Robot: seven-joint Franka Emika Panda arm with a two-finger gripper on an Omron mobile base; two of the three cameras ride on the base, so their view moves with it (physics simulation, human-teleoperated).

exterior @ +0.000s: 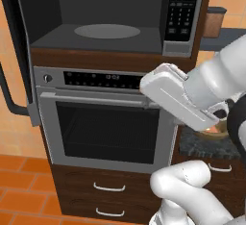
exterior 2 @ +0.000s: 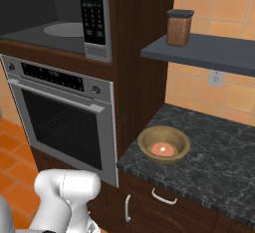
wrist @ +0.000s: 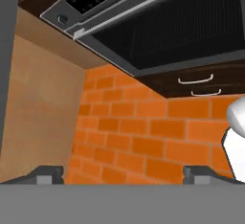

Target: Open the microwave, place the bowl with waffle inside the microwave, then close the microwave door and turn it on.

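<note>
One step done: microwave door (exterior: 14,75) swung wide open.
Gripper (wrist: 122,174): fingers spread, holding nothing.
Bowl (exterior 2: 164,144): on the counter (exterior 2: 219,162), waffle (exterior 2: 163,149) inside.
Microwave (exterior: 115,15): turntable bare; loading, closing, starting remain.

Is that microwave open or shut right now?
Open. The microwave shows its bare turntable, and the microwave door is swung out left.

The bowl (exterior 2: 164,144) looks like matt wood, the worktop (exterior 2: 219,165) polished dark speckled stone (glossy), and the oven (exterior 2: 64,115) brushed steel.
</note>
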